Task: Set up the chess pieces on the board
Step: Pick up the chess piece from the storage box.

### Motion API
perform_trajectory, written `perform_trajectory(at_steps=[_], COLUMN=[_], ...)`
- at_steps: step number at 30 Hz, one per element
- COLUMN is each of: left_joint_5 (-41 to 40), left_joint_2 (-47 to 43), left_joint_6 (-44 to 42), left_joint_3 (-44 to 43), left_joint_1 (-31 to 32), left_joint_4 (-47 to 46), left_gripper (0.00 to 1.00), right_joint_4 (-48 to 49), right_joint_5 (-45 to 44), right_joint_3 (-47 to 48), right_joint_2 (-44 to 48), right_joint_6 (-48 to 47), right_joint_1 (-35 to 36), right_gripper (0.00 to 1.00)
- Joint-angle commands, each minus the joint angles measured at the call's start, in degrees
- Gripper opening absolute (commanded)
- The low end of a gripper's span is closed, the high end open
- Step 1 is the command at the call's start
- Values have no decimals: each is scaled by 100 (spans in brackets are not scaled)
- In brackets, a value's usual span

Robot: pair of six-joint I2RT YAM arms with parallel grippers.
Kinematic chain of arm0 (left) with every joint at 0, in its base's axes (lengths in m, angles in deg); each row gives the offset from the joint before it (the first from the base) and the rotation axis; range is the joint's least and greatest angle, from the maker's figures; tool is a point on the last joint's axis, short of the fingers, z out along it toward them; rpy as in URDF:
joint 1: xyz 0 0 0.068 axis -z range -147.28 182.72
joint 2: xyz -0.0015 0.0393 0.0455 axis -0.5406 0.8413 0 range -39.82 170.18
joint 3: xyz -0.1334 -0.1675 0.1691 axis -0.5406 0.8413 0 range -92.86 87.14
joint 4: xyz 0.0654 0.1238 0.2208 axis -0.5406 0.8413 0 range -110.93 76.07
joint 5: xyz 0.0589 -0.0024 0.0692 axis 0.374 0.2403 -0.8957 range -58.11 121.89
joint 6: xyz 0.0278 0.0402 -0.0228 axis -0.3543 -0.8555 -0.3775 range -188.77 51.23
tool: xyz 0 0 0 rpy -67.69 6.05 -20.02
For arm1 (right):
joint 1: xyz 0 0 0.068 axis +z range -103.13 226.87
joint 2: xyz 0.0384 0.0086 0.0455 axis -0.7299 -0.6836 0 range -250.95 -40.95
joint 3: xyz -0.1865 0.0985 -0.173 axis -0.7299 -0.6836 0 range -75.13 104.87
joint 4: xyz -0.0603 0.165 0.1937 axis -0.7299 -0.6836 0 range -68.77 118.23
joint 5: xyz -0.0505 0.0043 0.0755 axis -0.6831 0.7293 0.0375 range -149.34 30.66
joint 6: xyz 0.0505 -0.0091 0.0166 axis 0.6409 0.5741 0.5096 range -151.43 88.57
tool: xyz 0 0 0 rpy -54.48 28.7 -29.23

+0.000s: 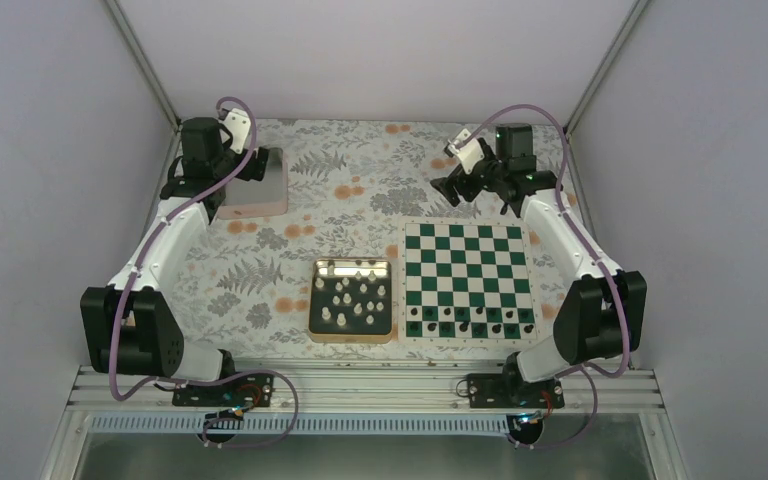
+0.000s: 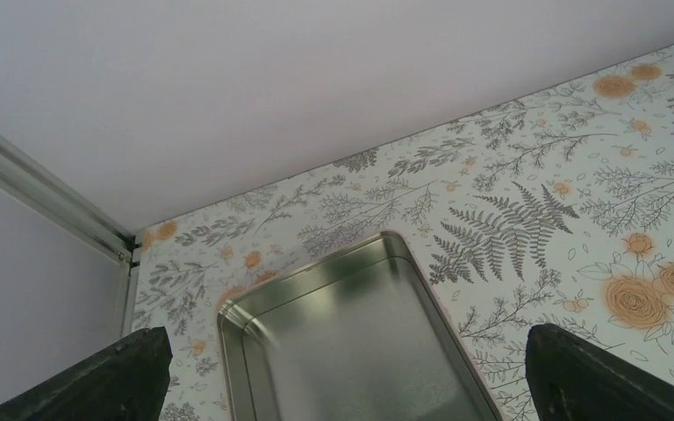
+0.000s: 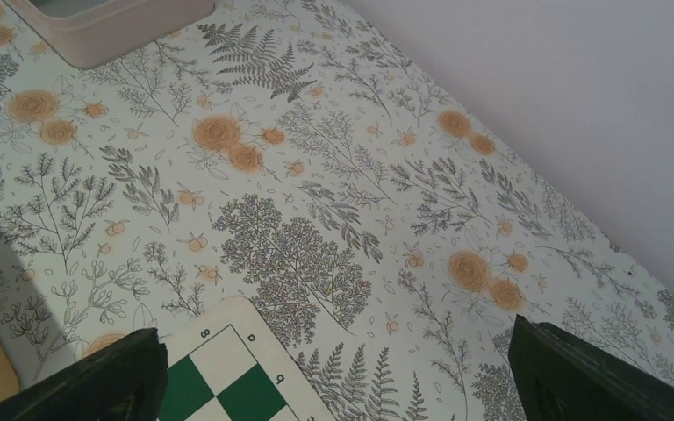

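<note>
Top cam: high behind near edge, looking down on whole counter [image 1: 360, 200]. L wrist cam: close over metal tin [image 2: 351, 342], upper left in top view. R wrist cam: low, angled across counter; shares board [image 3: 228, 381] corner w/ top view.
</note>
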Motion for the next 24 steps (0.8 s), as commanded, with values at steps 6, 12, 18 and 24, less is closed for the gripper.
perform_trajectory(at_steps=[6, 12, 18, 24], left_joint_5=[293, 462, 493, 454], left_joint_2=[-137, -230, -110, -120], left_joint_6=[-209, -330, -563, -785], left_joint_3=[-55, 21, 26, 48], left_joint_1=[15, 16, 13, 25], left_joint_4=[-29, -65, -67, -61], left_gripper=[100, 100, 100, 100], right_joint_4=[-27, -192, -912, -1904], right_joint_5=[-227, -325, -324, -875], right_joint_3=[36, 193, 808, 1519], right_joint_2=[-3, -136, -518, -1331], right_joint_6=[-131, -223, -558, -854], right_joint_1=[70, 79, 568, 1938], right_gripper=[100, 100, 100, 92])
